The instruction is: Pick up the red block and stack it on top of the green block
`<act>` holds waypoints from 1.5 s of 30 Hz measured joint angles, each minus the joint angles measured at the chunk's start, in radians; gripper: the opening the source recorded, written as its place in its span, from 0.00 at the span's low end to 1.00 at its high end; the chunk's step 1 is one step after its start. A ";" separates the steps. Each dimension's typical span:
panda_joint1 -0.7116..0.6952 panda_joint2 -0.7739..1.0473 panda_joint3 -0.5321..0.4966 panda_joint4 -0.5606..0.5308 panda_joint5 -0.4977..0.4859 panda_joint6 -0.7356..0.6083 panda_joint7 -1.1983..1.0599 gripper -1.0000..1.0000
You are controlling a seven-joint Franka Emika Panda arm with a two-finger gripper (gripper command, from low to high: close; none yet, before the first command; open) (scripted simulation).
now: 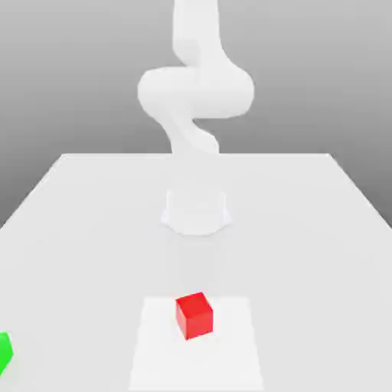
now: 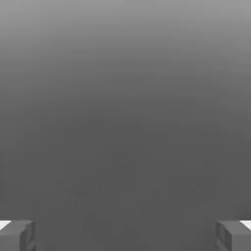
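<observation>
The red block [image 1: 194, 315] sits on the white table near its front, in the middle of the exterior view, with nothing touching it. The green block [image 1: 4, 352] lies at the exterior view's far left edge, partly cut off. In the hand view my gripper [image 2: 125, 236] is open: its two grey fingertips [image 2: 17, 235] stand far apart with nothing between them, against plain grey background. Neither block appears in the hand view.
The white arm [image 1: 195, 92] rises from its round base [image 1: 197, 210] at the table's middle and runs out of the frame's top. A lighter square patch [image 1: 230, 352] lies under the red block. The table [image 1: 306, 230] stretches to both sides.
</observation>
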 joint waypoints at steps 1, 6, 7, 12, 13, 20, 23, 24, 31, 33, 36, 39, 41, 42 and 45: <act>0.004 0.038 -0.004 -0.025 -0.005 0.024 -0.017 0.50; 0.023 0.224 -0.026 -0.144 -0.023 0.140 -0.101 0.50; 0.027 0.260 -0.031 -0.168 -0.026 0.163 -0.119 0.50; 0.039 0.448 -0.050 -0.288 -0.026 0.281 -0.217 0.50; 0.043 0.488 -0.055 -0.313 -0.025 0.306 -0.238 0.50; 0.054 0.745 -0.063 -0.442 0.015 0.477 -0.378 0.50; 0.046 0.853 -0.048 -0.433 0.044 0.568 -0.403 0.50; 0.043 0.890 -0.043 -0.428 0.054 0.599 -0.411 0.50; 0.031 0.950 -0.027 -0.420 0.063 0.649 -0.418 0.00; 0.029 0.950 -0.025 -0.420 0.063 0.649 -0.418 0.00; 0.031 0.862 -0.035 -0.433 0.040 0.575 -0.401 0.00; 0.031 0.756 -0.040 -0.448 0.017 0.485 -0.384 0.00; 0.015 0.740 -0.058 -0.417 0.026 0.436 -0.358 0.00; -0.009 0.751 -0.074 -0.387 0.036 0.416 -0.338 0.00; -0.088 0.801 -0.117 -0.285 0.070 0.359 -0.269 0.00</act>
